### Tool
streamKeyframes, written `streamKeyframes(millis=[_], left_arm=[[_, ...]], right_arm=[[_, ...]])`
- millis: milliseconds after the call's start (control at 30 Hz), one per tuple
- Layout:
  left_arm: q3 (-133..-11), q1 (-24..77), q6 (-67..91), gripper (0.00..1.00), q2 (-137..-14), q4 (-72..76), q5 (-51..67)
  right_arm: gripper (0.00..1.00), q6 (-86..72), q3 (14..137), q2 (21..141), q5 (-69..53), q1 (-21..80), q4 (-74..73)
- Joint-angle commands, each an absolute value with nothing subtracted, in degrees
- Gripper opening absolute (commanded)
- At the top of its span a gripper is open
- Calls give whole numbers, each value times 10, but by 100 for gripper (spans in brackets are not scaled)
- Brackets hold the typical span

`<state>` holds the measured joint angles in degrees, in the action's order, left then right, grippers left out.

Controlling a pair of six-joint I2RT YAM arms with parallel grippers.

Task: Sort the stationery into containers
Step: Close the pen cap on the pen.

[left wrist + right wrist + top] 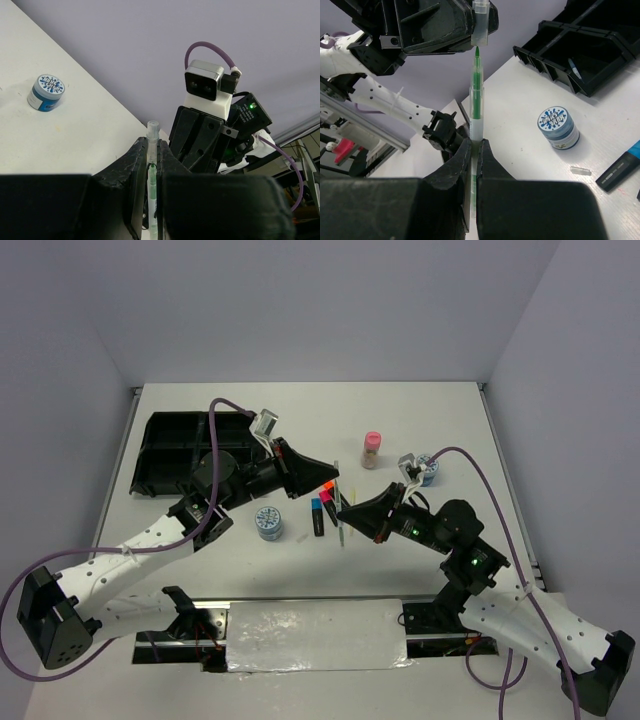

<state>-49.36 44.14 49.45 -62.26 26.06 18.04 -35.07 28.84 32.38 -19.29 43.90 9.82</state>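
My right gripper (pixel 474 142) is shut on a thin green pen (pixel 476 100) and holds it upright above the table. My left gripper (pixel 152 145) is shut on the pen's clear cap (pixel 152 132). The cap (pixel 481 22) sits right at the pen's bare tip. In the top view the two grippers, left (pixel 328 480) and right (pixel 350 512), meet mid-table. The black tray (pixel 190 450) lies at the far left. One pen (pixel 575 70) lies in it.
Short markers (pixel 320 515) lie under the grippers. One blue-white tin (pixel 268 523) stands by the left arm, another (pixel 425 468) at the right. A pink-capped bottle (pixel 371 450) stands behind. A tiny clear bit (pixel 581 170) lies near a blue-capped marker (pixel 620 170).
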Motion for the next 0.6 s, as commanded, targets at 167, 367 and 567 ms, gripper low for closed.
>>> streamKeyframes(millis=[167, 367, 567], left_arm=[[-500, 443, 495, 0, -621, 313, 190], [-486, 443, 492, 0, -615, 316, 192], [-482, 443, 483, 0, -612, 303, 178]], right_arm=[[0, -344, 308, 323, -183, 443, 114], [0, -331, 325, 331, -172, 442, 106], [0, -333, 338, 341, -185, 443, 114]])
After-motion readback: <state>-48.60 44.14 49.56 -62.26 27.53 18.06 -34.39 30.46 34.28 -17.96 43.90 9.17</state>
